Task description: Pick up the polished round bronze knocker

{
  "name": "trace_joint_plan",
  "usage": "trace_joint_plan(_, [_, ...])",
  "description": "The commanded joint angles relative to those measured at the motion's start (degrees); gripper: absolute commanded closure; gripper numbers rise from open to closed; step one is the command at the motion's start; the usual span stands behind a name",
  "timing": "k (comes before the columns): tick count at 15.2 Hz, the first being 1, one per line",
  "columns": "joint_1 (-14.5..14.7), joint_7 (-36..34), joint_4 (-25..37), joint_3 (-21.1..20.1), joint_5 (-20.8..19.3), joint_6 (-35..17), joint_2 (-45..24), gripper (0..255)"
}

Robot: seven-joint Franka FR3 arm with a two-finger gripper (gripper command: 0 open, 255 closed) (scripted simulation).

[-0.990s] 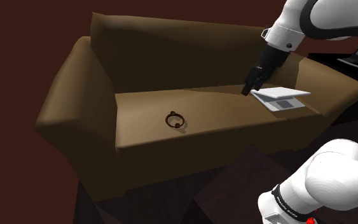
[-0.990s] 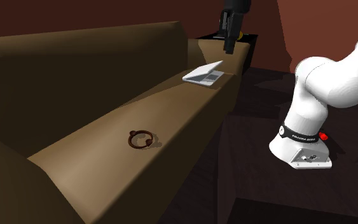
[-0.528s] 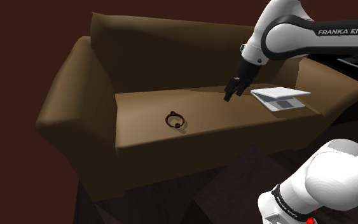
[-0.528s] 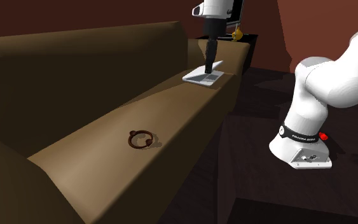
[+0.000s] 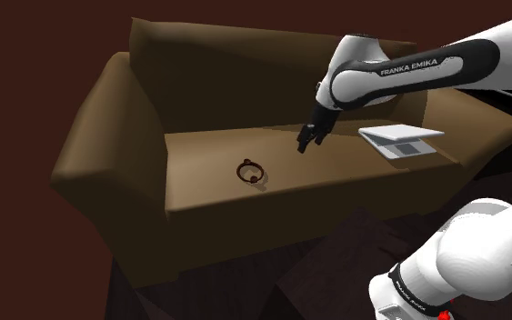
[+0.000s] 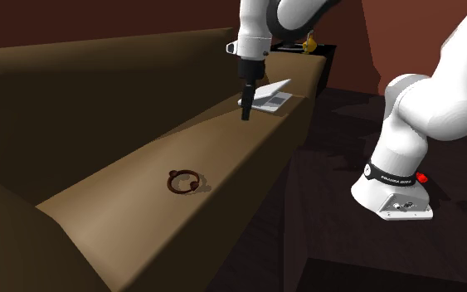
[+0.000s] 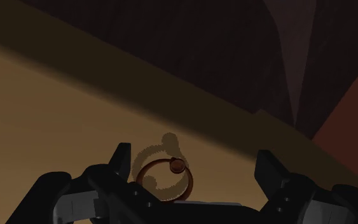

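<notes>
Seat cushions of a wide brown sofa (image 5: 199,100) (image 6: 99,91) carry the small dark reddish-brown ring knocker (image 5: 252,171) (image 6: 184,181) (image 7: 165,180). It lies flat near the seat's front edge, with a little ball on its rim. The all-black end effector (image 5: 305,143) (image 6: 245,112) (image 7: 193,159) hangs above the seat, pointing down. In the shoulder view it is to the right of the ring, between it and a white open laptop (image 5: 399,139) (image 6: 266,97) that rests further along the cushion. Its two fingers stand well apart and hold nothing. In the wrist view the ring lies on the cushion beyond them, in the gap between the fingertips, untouched. The white arm (image 5: 408,73) reaches across the sofa from the shoulder view's right.
</notes>
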State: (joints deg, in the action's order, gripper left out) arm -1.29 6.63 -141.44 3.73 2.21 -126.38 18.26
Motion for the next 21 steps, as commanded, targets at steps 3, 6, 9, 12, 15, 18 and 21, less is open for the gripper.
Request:
trace_joint_plan(3, [0.07, 0.73, 2.85, 0.22, -0.05, -6.38, -9.03, 0])
trace_joint_plan(6, [0.06, 1.32, 5.78, 0.37, 0.04, -10.46, -15.94, 0])
trace_joint_plan(9, [-0.03, 1.88, 9.39, 0.45, 0.17, -13.88, -22.87, 0])
trace_joint_plan(12, [-0.19, 2.36, 13.66, 0.48, 0.29, -16.62, -29.78, 0])
trace_joint_plan(15, [-0.42, 2.75, 18.57, 0.46, 0.34, -18.68, -36.63, 0])
trace_joint_plan(18, [-0.7, 3.01, 24.15, 0.42, 0.29, -20.05, -43.46, 0])
trace_joint_plan(21, [-1.0, 3.16, 30.42, 0.4, 0.16, -20.74, -50.3, 0])
